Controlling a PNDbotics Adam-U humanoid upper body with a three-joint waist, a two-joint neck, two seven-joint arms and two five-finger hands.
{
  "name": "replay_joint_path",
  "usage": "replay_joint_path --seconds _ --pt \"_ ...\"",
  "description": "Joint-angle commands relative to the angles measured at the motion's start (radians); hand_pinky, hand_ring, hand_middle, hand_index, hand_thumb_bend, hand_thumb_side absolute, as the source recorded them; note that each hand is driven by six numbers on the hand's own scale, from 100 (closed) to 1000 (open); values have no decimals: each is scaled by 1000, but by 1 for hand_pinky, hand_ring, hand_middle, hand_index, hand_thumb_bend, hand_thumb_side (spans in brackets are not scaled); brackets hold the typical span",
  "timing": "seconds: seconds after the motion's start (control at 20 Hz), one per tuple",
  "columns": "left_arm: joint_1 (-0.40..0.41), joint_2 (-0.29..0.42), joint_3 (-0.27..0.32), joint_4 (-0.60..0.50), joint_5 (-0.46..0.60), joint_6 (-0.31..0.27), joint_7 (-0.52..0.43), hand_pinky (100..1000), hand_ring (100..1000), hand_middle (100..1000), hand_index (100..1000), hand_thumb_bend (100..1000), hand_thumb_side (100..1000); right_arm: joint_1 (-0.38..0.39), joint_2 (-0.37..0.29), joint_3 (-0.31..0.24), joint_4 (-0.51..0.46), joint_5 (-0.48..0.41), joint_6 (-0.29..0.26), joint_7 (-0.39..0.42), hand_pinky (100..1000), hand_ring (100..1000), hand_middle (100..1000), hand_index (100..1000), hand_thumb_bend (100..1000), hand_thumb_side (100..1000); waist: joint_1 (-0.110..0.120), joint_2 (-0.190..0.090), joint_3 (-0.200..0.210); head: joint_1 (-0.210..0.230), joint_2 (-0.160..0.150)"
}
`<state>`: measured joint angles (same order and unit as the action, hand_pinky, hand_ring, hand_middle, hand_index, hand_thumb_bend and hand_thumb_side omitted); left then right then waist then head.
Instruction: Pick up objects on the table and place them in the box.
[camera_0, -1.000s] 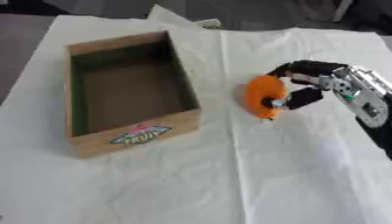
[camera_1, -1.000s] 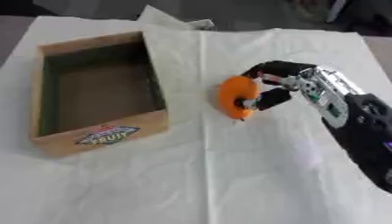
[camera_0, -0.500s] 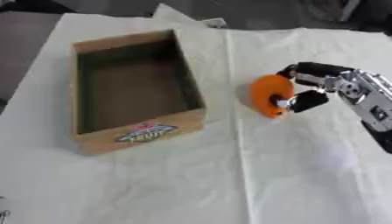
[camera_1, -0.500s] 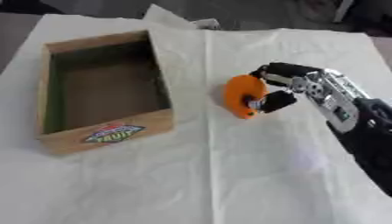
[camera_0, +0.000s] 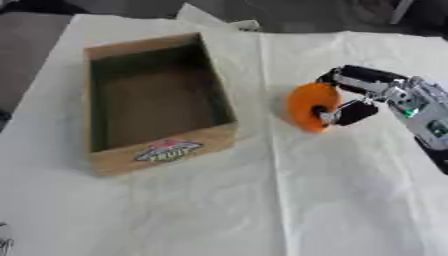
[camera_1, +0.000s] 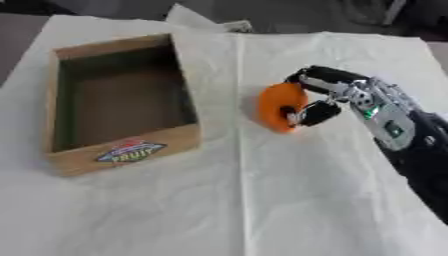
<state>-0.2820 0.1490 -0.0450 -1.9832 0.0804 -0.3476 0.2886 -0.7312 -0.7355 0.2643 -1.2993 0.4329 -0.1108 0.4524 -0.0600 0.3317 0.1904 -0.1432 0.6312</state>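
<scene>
A: Left eye view. Step in hand, as I judge it: carry phase. The right hand (camera_0: 363, 97) has its fingers curled over the top of the orange object (camera_0: 308, 106) and the thumb pressed against its near face, so it is clamped on that piece. The object sits at 3 o'clock from the box (camera_0: 163, 151), apart from the box wall, with bare white cloth (camera_0: 262, 200) between them.

B: Lifted or resting?

A: Probably just clear of the cloth, but the shadow under it is too soft to be sure. The box interior looks empty.

B: Right eye view?

A: Same grasp from a shifted angle. The fingers (camera_1: 319, 77) arch from 1 o'clock down onto the object's far edge; the dark thumb (camera_1: 317, 113) closes in from 4 o'clock. The object fills the gap between them and leans slightly toward the box. The left hand shows in neither view.

B: What does the next move call for?

A: Judgement only: travel toward 9 o'clock, high enough to pass the near right wall, then release over the brown floor
</scene>
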Motion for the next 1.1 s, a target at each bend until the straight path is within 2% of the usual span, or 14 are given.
replay_joint_path --seconds 0.05,0.2,0.25,0.3,0.6,1.1 --pt "-10 7 0 -17 -1 2 1 407 512 633 695 100 964 -23 -32 -27 -47 -47 25 -4 823 785 388 676 100 149 4 -20 -2 1 5" --pt "-9 7 0 -17 0 2 1 408 512 634 695 100 963 -28 -36 -33 -72 -74 44 -6 815 773 369 658 100 169 4 -22 -3 -1 6" --pt "-9 7 0 -17 0 2 1 408 512 634 695 100 963 -29 -37 -35 -78 -80 50 -8 813 770 367 654 100 249 5 -22 -3 -1 7" --pt "-9 7 0 -17 1 2 1 408 512 634 696 100 963 -30 -39 -37 -84 -86 55 -10 811 768 364 653 100 180 5 -23 -3 -2 7" --pt "-10 10 0 -17 14 3 0 409 512 634 696 100 963 -52 -53 -42 -117 -108 74 -21 807 763 357 644 100 200 5 -27 -3 -8 7" --pt "-10 15 0 -17 22 1 -3 409 513 634 697 100 961 -107 -65 -41 -148 -110 67 -35 806 762 362 648 100 202 6 -33 2 -23 6"
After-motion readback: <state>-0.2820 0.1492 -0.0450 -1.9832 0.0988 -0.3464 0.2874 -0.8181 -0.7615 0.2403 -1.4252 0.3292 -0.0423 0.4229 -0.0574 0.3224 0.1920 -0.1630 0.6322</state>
